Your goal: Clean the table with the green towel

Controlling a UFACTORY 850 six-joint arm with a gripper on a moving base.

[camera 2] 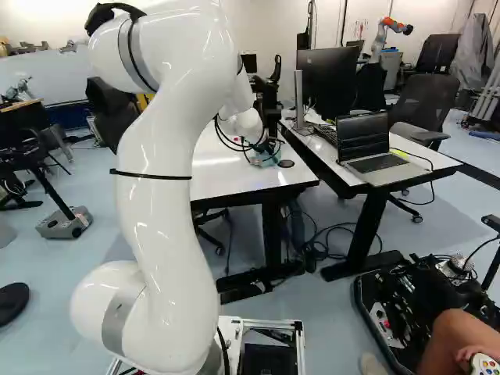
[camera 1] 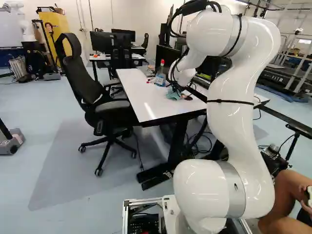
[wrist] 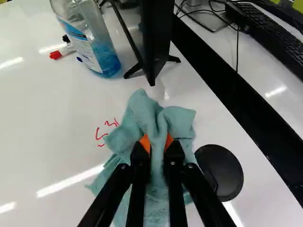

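Observation:
In the left base view my gripper [camera 1: 179, 87] is low over the white table [camera 1: 141, 100], at the green towel [camera 1: 171, 94]. The wrist view shows the gripper [wrist: 157, 142] shut on the towel [wrist: 137, 118], a fold of it pinched between both orange pads. The rest of the cloth lies crumpled on the tabletop, ahead of and under the fingers. Red pen marks [wrist: 100, 134] are on the table right beside the towel; any marks under it are hidden.
A black round disc [wrist: 218, 172] lies close beside the towel. Ahead stand a spray bottle [wrist: 90, 40] with blue liquid, a red-capped marker [wrist: 61, 51] and a black monitor stand [wrist: 154, 42]. An office chair [camera 1: 105, 97] is at the table's side; a laptop [camera 2: 373, 152] sits on the neighbouring table.

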